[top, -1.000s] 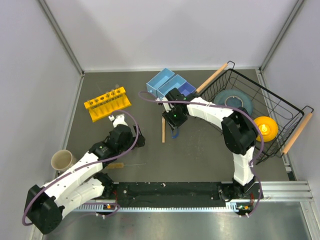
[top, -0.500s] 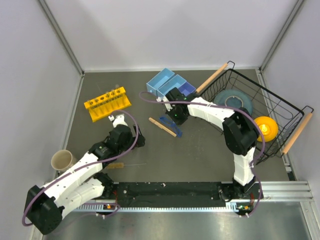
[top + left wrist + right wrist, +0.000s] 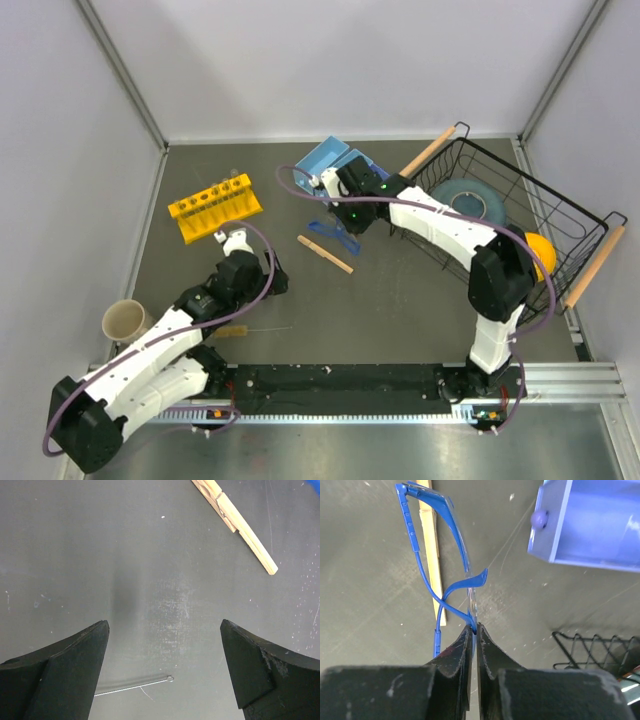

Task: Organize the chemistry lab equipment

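**Right pincer clamped on the glasses, left pincer wide and empty**

From above, your right gripper [image 3: 345,218] pinches the blue-framed safety glasses [image 3: 336,236] near the blue drawer box [image 3: 330,165]. The flat wooden stick [image 3: 325,254] lies just beside them. Thin glass tubes [image 3: 236,180] stand in a yellow rack [image 3: 213,207]. The black wire basket [image 3: 560,215] holds a grey-blue plate [image 3: 470,200] and a yellow bowl [image 3: 540,255]. Your left gripper [image 3: 232,240] sits near the rack, and the brush [image 3: 245,330] lies by a tan cup [image 3: 125,320].

On your left wrist, the left gripper [image 3: 164,625] is spread wide with nothing between its fingers, over the matte dark table [image 3: 75,555]. You see the wooden stick [image 3: 235,522] and the brush's looped wire handle [image 3: 135,684].

On your right wrist, the right gripper [image 3: 474,629] is closed tight on the safety glasses [image 3: 445,555] at the clear lens edge. The wooden stick [image 3: 432,555] lies behind them, near the knobbed drawer box [image 3: 590,520].
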Tool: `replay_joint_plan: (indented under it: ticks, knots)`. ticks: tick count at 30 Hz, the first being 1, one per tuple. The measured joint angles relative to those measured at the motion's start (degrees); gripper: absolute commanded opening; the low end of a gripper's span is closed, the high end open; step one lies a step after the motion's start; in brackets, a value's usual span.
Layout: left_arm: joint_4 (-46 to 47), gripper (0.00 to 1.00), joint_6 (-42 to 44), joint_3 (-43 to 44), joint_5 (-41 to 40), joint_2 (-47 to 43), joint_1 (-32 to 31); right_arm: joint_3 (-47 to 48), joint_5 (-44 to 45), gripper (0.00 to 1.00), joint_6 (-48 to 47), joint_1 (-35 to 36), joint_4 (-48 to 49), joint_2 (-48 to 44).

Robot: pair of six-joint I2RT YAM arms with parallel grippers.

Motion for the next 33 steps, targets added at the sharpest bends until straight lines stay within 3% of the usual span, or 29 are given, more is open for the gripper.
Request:
replay_joint_plan:
  ticks: [8,20,33]
  knots:
    - [-1.99,0.99,1.11,0.02,-2.05,-2.54,0.0,8.02,-4.24,0.0,-14.49,-0.7,0.04,-0.83]
    - [-5.53,0.99,1.36,0.02,-6.14,-9.42,0.0,16.52,-4.24,0.0,-50.27,-5.01,0.48,0.0]
    - [-6.36,0.99,1.31,0.02,-7.74,-8.74,0.0,14.34,-0.92,0.01,-88.7,-7.98,3.98,5.7]
